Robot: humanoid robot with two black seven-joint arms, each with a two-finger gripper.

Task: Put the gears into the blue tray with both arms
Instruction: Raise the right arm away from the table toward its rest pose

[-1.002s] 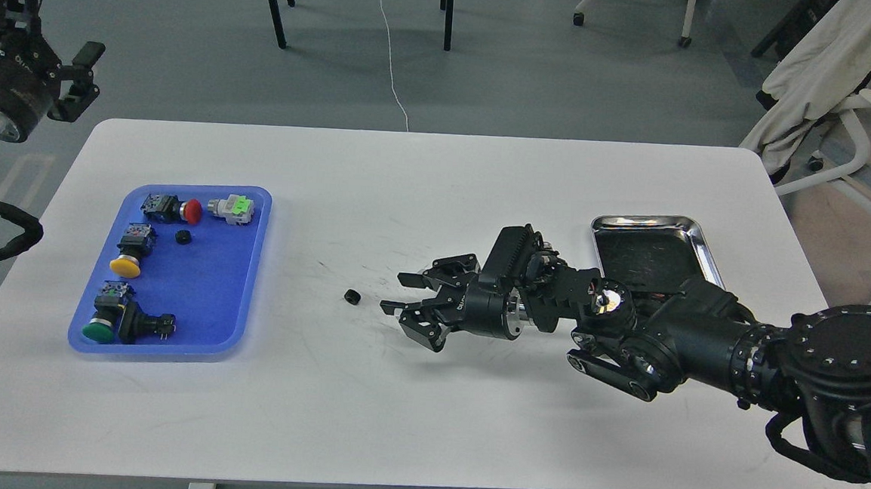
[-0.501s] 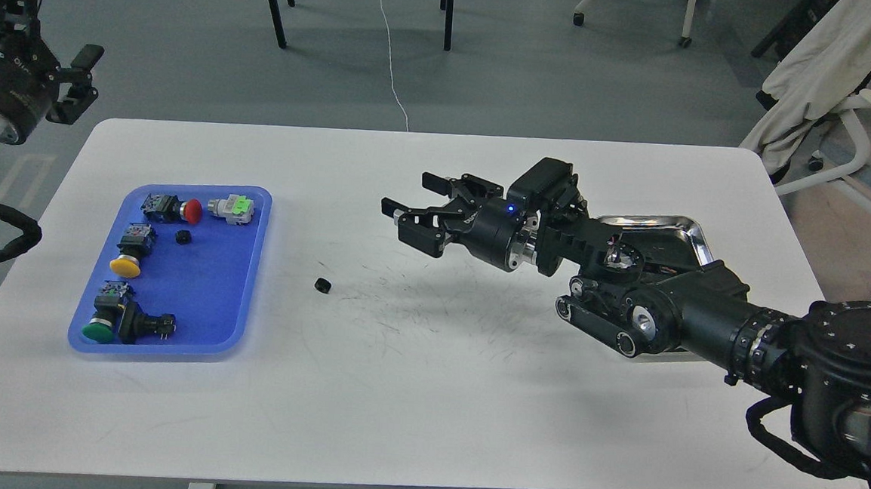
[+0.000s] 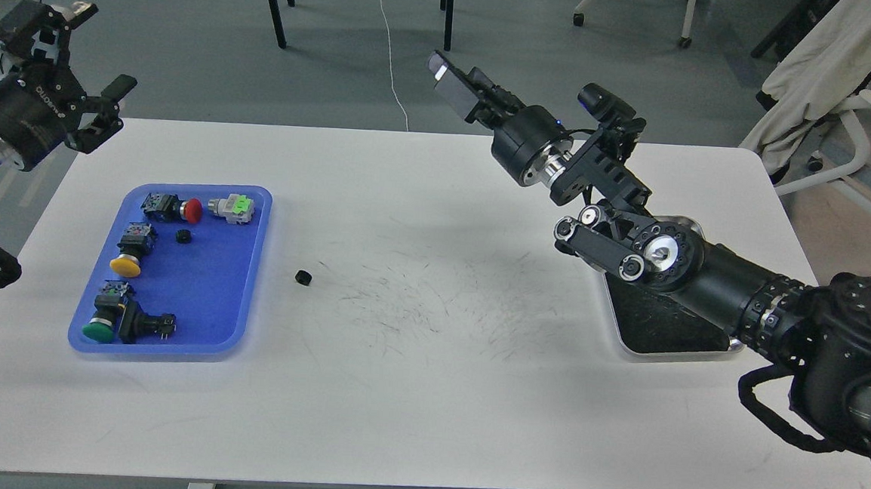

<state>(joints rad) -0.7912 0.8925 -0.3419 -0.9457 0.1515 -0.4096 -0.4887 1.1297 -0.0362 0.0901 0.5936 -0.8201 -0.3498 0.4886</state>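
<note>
The blue tray [image 3: 201, 298] lies at the table's left. One gear [image 3: 183, 237], a tiny black disc, rests inside it among the push-button switches. The other gear [image 3: 303, 276] lies on the bare white table just right of the tray, with nothing touching it. My right gripper [image 3: 460, 83] is raised high over the table's far middle and points up and to the left. It is open and empty, far from both gears. My left gripper [image 3: 100, 46] hovers beyond the table's far left corner, open and empty.
Push-button switches with red [image 3: 192, 211], yellow [image 3: 125, 265] and green [image 3: 99, 330] caps fill the tray's left side. A steel tray [image 3: 671, 355] sits under my right arm at the right. Chairs and cables stand on the floor behind the table.
My right gripper rose from the table surface and swung up and back, still open. The loose gear slid left toward the blue tray. The steel tray stayed where it was. The left gripper moved slightly right.
</note>
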